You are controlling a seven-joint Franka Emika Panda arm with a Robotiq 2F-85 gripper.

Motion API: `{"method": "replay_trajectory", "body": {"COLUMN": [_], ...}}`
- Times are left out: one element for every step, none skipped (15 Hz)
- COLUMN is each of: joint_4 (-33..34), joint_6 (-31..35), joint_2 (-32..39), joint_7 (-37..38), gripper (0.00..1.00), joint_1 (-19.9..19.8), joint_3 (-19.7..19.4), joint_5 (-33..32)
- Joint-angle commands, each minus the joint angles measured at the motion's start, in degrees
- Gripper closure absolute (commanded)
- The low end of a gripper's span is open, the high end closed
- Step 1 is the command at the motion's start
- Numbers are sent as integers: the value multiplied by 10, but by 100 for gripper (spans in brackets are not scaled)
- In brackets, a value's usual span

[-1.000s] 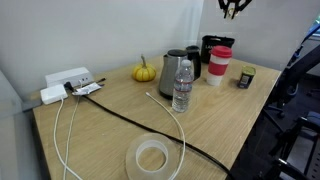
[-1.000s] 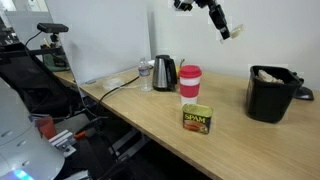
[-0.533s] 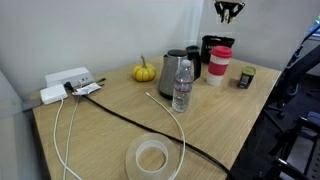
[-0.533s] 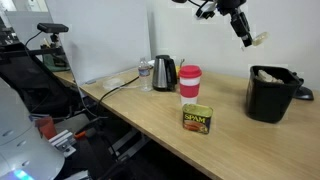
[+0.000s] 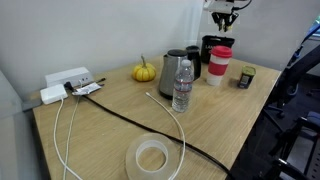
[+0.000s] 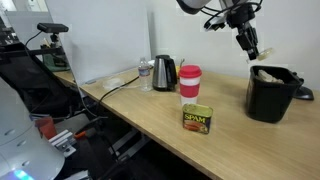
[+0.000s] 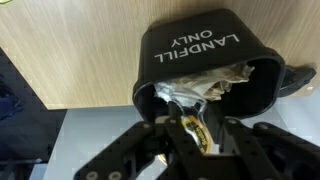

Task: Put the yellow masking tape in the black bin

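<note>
My gripper (image 7: pixel 196 133) is shut on the yellow masking tape (image 7: pixel 196 132), a small yellow ring, seen edge-on between the fingers in the wrist view. The black bin (image 7: pixel 180 62), marked "LANDFILL ONLY" and holding crumpled plastic, lies right under the gripper in that view. In an exterior view the gripper (image 6: pixel 252 51) hangs just above the near-left rim of the black bin (image 6: pixel 272 95) at the table's end. In an exterior view the gripper (image 5: pixel 226 18) is high above the far corner; the bin is partly hidden there.
On the table stand a Spam tin (image 6: pixel 196 119), a red-lidded cup (image 6: pixel 189 83), a kettle (image 6: pixel 164 72), a water bottle (image 5: pixel 182 86), a mini pumpkin (image 5: pixel 144 72), a large pale tape roll (image 5: pixel 151 156), a power strip (image 5: pixel 66 83) and cables.
The arm has carried the tape sideways and down, a short way to just above the black bin.
</note>
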Motion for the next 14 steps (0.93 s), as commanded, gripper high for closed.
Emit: {"method": "replay_trajectory", "body": {"joint_4": [53, 67, 79, 91, 99, 107, 113, 118, 123, 127, 130, 131, 132, 130], "joint_6": [-28, -33, -37, -41, -50, -62, -73, -81, -89, -97, -102, -105, -107, -106], "joint_2": [43, 54, 63, 71, 77, 81, 84, 87, 88, 89, 89, 88, 86, 82], "joint_7": [29, 34, 38, 43, 38, 33, 34, 36, 41, 45, 49, 56, 60, 65], "gripper": [92, 92, 92, 92, 92, 44, 42, 37, 31, 23, 15, 9, 1, 0], "joint_1": [13, 12, 12, 12, 9, 8, 9, 9, 10, 11, 11, 11, 11, 13], "joint_3": [-26, -30, -33, -37, -36, -36, -36, -37, -39, -40, -42, -45, -47, -51], "joint_5": [22, 28, 33, 36, 44, 52, 58, 61, 62, 62, 60, 56, 53, 46]}}
